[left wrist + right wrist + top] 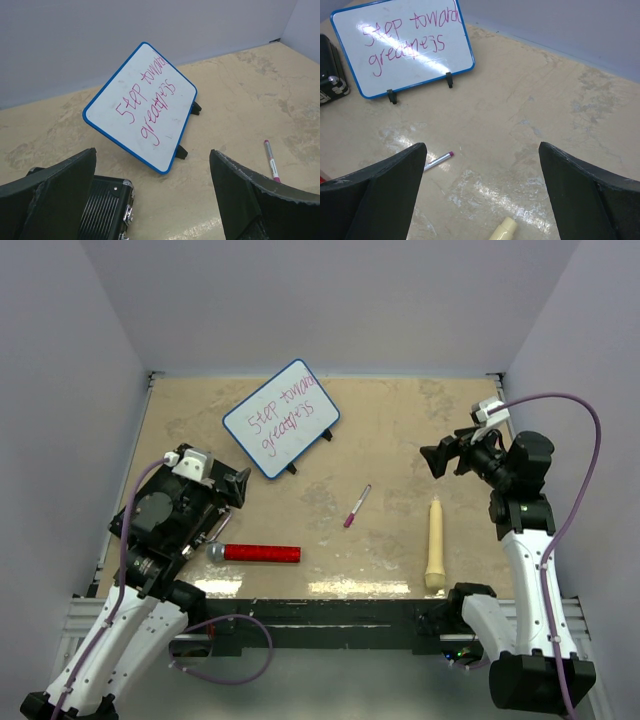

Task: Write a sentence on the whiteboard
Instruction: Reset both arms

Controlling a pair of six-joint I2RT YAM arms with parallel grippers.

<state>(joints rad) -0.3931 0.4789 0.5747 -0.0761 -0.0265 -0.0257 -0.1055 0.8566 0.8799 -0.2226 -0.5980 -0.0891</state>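
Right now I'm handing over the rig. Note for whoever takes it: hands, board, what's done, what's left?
Left hand: open, empty, raised, facing the board.
Right hand: open, empty, raised over the right side of the table.
The board stands propped on its feet, slightly left of centre.
Sentence: two purple-pink lines, roughly "Step toward greatness".
Pen: lies on the table between the arms, in neither hand.
Done: writing looks complete.
Left: probably nothing; check that it reads well.
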